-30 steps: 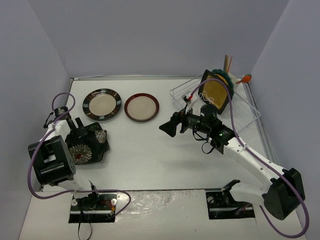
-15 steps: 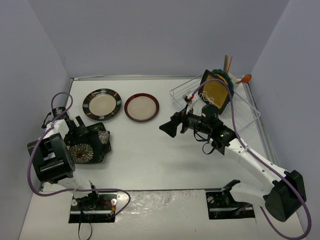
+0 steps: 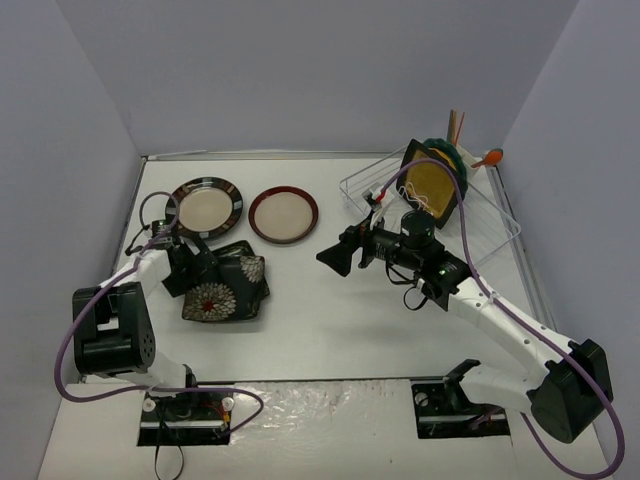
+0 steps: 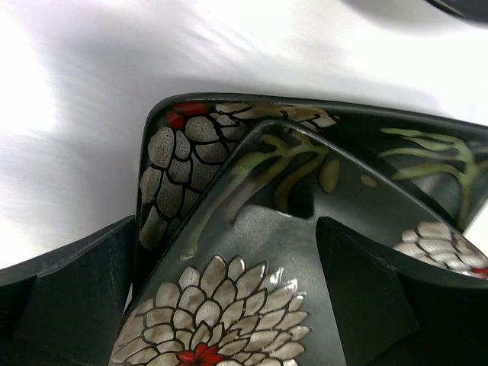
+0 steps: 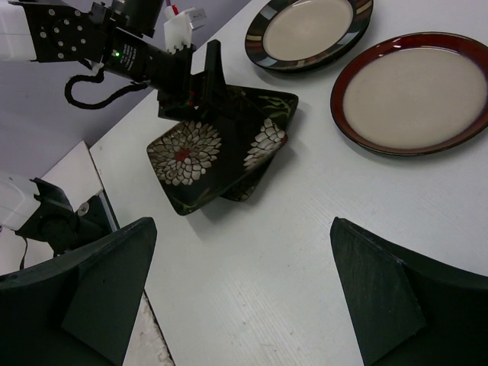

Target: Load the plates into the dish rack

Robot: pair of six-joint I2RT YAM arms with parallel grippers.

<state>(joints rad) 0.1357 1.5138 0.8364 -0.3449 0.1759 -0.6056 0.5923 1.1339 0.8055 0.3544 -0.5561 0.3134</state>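
Observation:
My left gripper (image 3: 187,266) is shut on the near-left edge of a black floral square plate (image 3: 226,288), left of the table's middle. In the left wrist view its fingers straddle that plate (image 4: 252,191), which sits tilted over a second floral plate (image 4: 171,152). The right wrist view also shows the floral plates (image 5: 206,149). My right gripper (image 3: 335,258) is open and empty above the middle of the table (image 5: 244,267). The white wire dish rack (image 3: 490,215) at the far right holds a black square plate with amber centre (image 3: 432,185), upright, and a teal plate (image 3: 447,151) behind it.
A striped-black-rimmed round plate (image 3: 204,209) and a red-brown-rimmed round plate (image 3: 283,214) lie flat at the back, also visible in the right wrist view (image 5: 309,27) (image 5: 415,91). Utensils (image 3: 458,125) stand at the rack's far corner. Grey walls enclose the table.
My left gripper has moved right and a little farther back with the floral plate, from the left edge toward the middle. The right arm has barely moved.

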